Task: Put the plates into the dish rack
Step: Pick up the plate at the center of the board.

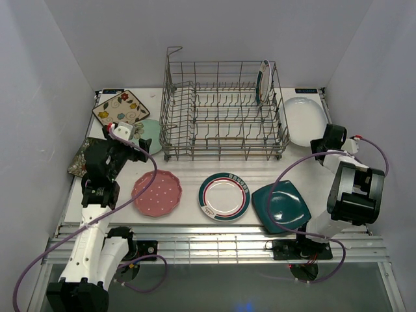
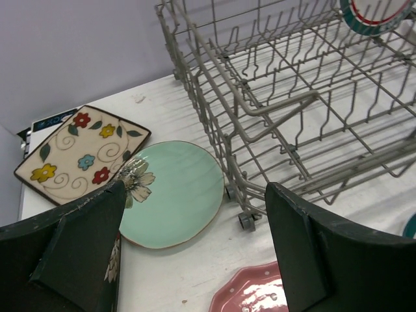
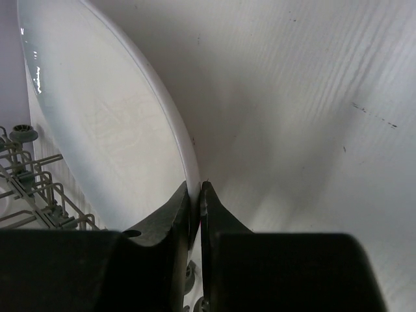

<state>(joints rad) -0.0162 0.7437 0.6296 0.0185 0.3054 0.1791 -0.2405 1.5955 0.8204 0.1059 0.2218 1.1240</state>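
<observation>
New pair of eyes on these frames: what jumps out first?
The big grey wire dish rack at the back centre, holding just one rimmed plate upright in its far right corner. Right of it, the right gripper pinches the rim of the white oval plate.

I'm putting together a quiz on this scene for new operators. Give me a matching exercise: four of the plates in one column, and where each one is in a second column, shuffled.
Plates:
1. white oval plate
2. mint round plate
3. pink dotted plate
4. dark teal square plate

Places:
A. flat at the front, just right of the round rimmed plate
B. flat by the left end of the dish rack
C. rim pinched in the right pincer
D. flat at the front, just left of the round rimmed plate

Pairs: 1-C, 2-B, 3-D, 4-A.
</observation>
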